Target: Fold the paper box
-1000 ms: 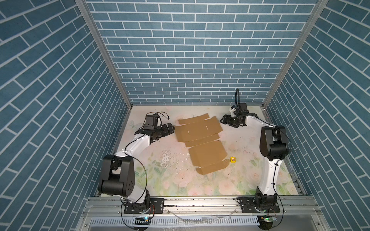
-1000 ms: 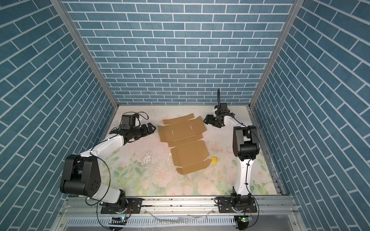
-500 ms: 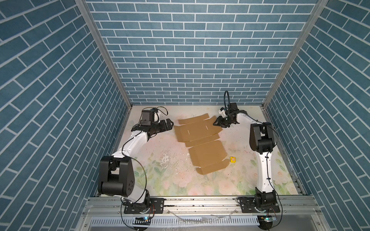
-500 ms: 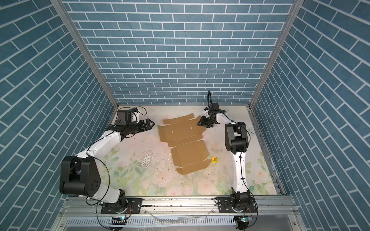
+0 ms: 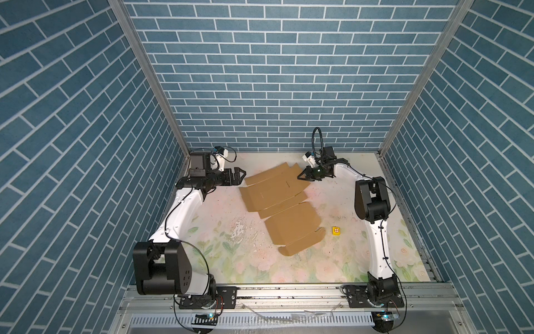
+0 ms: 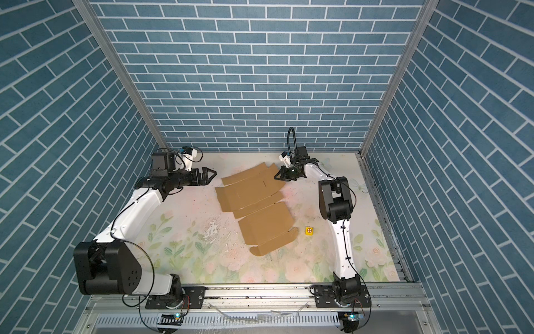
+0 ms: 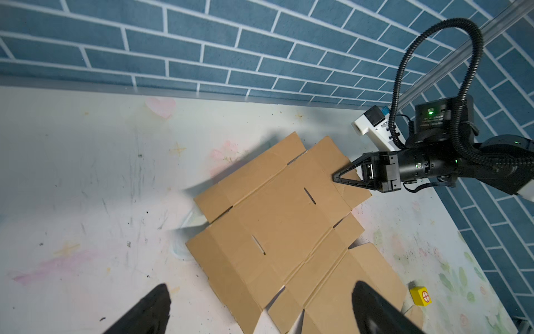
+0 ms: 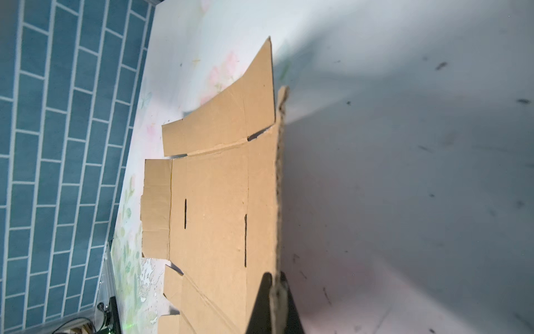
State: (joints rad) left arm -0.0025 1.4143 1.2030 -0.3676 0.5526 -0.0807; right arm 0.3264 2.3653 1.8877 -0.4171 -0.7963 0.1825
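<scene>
Paper box (image 5: 277, 199): unfolded on table (image 5: 219, 254), centre of both top views, long axis upper left to lower right.
Right gripper (image 5: 300, 177): fingers clamped on upper-right flap edge.
Left gripper (image 5: 241, 175): fingers apart, just left of upper-left flap, clear of it.

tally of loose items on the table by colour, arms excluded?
Brown: 1, the paper box, flat cardboard blank
Yellow: 1, the small cube with a red crossed circle
Total: 2
</scene>
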